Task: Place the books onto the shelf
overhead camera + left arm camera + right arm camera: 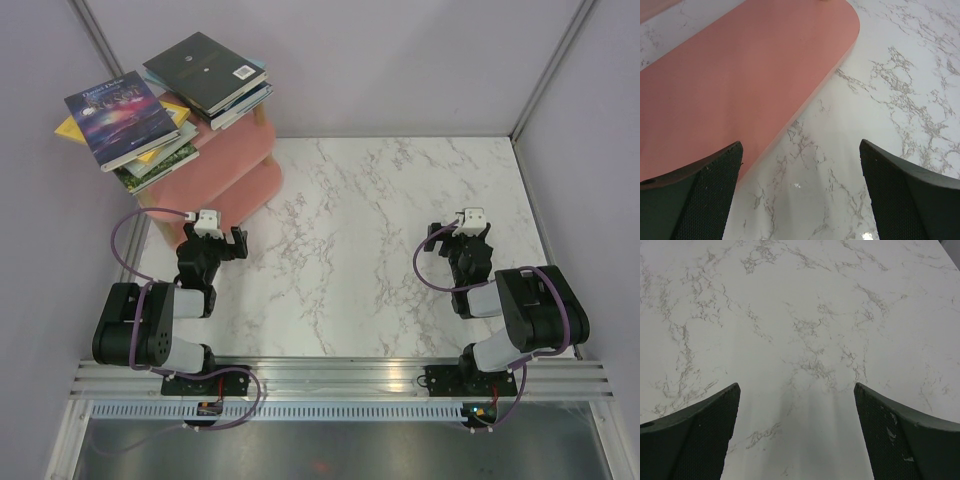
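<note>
Since the books (125,115) sit in two overhanging stacks on top of the shelf (240,150), upper left of frame, task looks done. Left pincer (225,243) and right pincer (470,235) both wide open, empty, low over the counter (380,250). Any left-arm move: steer clear of the shelf.

A lab test cell: plain grey walls (400,60) enclose a marble-patterned table (380,250).

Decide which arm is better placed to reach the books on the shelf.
Left, probably: the left gripper sits open beside the shelf holding the books; the right gripper is far across the table.
</note>
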Tool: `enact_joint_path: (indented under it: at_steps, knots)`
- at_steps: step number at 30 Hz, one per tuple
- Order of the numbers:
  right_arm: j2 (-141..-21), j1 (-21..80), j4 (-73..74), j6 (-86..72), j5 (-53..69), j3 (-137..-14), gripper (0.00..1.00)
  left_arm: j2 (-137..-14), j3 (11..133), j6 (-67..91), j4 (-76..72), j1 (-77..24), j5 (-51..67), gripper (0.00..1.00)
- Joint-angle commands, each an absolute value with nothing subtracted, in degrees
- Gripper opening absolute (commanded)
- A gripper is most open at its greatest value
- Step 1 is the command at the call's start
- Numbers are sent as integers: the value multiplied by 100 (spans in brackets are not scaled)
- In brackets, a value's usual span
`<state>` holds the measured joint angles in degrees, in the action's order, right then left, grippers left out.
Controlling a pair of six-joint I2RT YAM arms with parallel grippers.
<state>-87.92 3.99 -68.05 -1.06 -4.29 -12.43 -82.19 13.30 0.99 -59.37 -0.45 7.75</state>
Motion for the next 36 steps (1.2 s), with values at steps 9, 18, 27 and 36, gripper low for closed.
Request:
enact_joint_path:
  at_steps: [9,18,27,36]
  knots:
    - [-8789,378,-6900,-79,-307,-1353,98,-8218,1327,-61,-6407,-44,773,100]
    - [-8789,387,-6864,-123,-431,-1371,98,-8218,1327,-53,-6407,-44,773,100]
    - [-8798,194,-6811,-229,-98,-1406,98,-8218,1327,-53,-6407,-44,782,100]
    - [-8816,158,-6864,-246,-26,-1397,98,-8209,1327,-61,-6407,-44,773,100]
